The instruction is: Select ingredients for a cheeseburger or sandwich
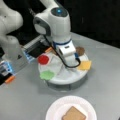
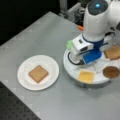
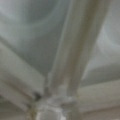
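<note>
While my arm hangs low over the round white divided tray (image 1: 75,76), my gripper (image 1: 67,55) is hidden by the wrist, so I cannot tell how it stands.
One tan-brown toast square (image 2: 38,73) lies on the white round plate (image 2: 25,80). In the tray sit red tomato disc (image 1: 43,59), green lettuce (image 1: 47,74), yellow cheese square (image 2: 86,76), dark-brown round patty (image 2: 111,72) and another toast square (image 2: 114,52), my arm blocking the middle.

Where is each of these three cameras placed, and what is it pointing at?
Front view: high up, looking down at the round tray with the plate nearest; the arm hides the pincer.
Front view: high up on another side, plate at left, tray at right; the arm's wrist shows.
Wrist view: on the arm, close above the tray's white dividers; no pincer shows.
Both front views share the toast on the plate.
</note>
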Robot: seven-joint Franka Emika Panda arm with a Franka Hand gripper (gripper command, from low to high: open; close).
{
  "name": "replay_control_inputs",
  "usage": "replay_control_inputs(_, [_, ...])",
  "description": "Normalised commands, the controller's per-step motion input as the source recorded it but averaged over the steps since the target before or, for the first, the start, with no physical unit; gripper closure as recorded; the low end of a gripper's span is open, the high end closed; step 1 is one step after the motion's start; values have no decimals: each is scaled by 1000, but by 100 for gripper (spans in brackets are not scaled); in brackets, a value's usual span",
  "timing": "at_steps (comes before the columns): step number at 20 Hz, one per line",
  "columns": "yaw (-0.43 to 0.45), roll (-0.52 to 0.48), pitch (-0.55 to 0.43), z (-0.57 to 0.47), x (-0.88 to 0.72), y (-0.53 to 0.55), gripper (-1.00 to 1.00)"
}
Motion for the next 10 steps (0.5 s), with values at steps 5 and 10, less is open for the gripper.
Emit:
replay_control_inputs(5, [250,-23,48,37,158,-11,-100])
replay_control_inputs(10, [327,-27,59,54,171,-3,-100])
